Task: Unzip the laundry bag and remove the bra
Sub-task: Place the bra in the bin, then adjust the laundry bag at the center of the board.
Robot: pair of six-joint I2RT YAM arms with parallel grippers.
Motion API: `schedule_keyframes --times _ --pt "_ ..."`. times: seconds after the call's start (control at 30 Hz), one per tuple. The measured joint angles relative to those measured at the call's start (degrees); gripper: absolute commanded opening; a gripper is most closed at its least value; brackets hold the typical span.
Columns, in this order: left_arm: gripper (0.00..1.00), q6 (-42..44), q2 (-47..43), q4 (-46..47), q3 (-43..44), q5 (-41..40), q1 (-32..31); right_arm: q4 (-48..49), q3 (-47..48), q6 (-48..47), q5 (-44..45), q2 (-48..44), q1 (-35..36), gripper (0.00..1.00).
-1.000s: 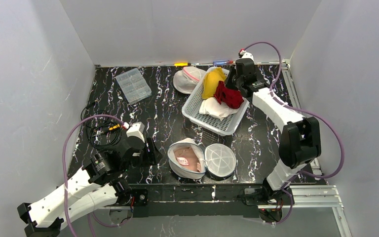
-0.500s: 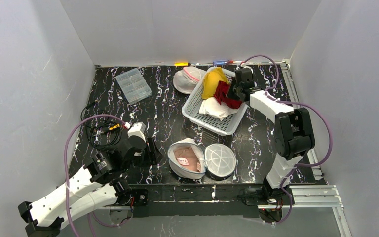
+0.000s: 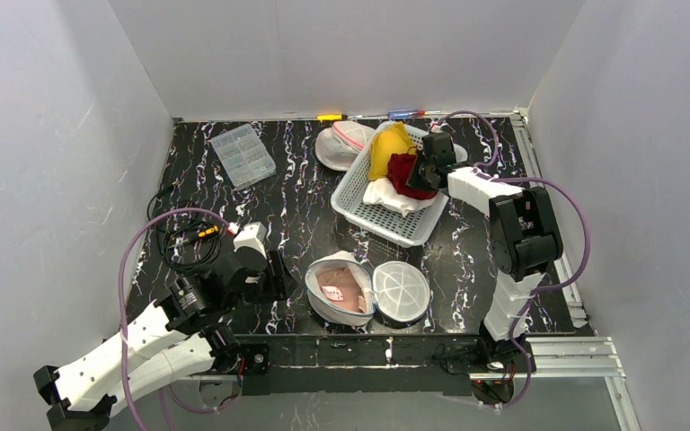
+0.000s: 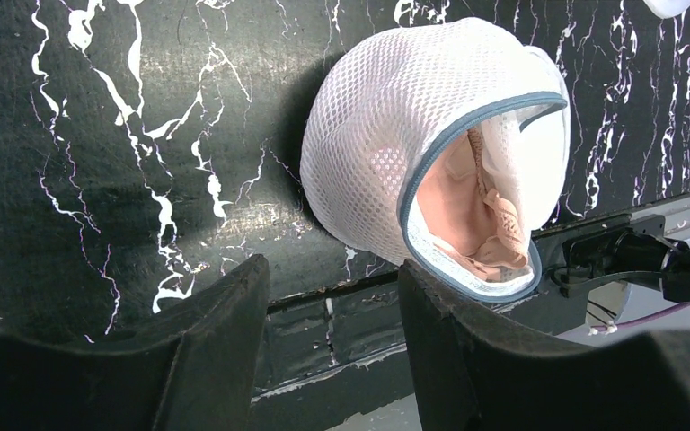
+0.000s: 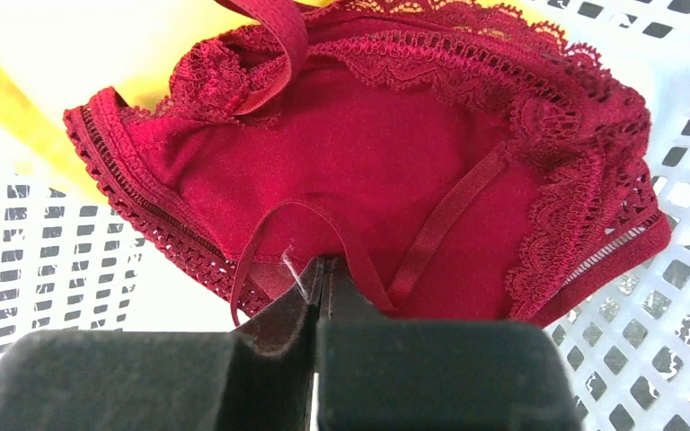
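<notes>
At the table's near edge, one unzipped laundry bag (image 3: 317,280) is lying, long axis running roughly front to back, mouth gaping upward, one pink bra (image 4: 481,211) sitting inside. The left gripper (image 4: 331,269) is hovering just beside it, fingers half apart, empty. The right gripper (image 5: 321,265) is pressing its fingers together at the strap of one red bra (image 5: 395,153) in the one basket (image 3: 386,220).

Pink bra (image 4: 467,193) mostly concealed inside mesh laundry bag (image 4: 386,117). Red bra (image 5: 368,171) lower edge hidden behind right end effector (image 5: 321,269); I cannot confirm strap pinch. Far-edge items (image 3: 330,117) look like screwdrivers.
</notes>
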Motion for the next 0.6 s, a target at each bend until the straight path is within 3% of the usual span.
schedule_keyframes --times 0.07,0.27,0.47,0.6 --pt "0.52 0.00 0.00 0.00 -0.20 0.02 0.00 0.00 0.00 0.11 0.02 -0.07 0.00 0.08" --pt "0.53 0.07 -0.42 -0.07 -0.22 0.02 0.00 -2.38 0.07 0.17 1.16 -3.78 0.26 0.36" --pt "0.55 0.50 -1.51 -0.35 -0.20 -0.35 0.00 -6.40 2.45 -0.70 3.93 -14.16 2.08 0.58" --pt "0.57 1.22 -1.38 -0.61 0.28 -0.74 0.00 -8.55 3.08 -3.39 8.00 -22.80 8.20 0.63"
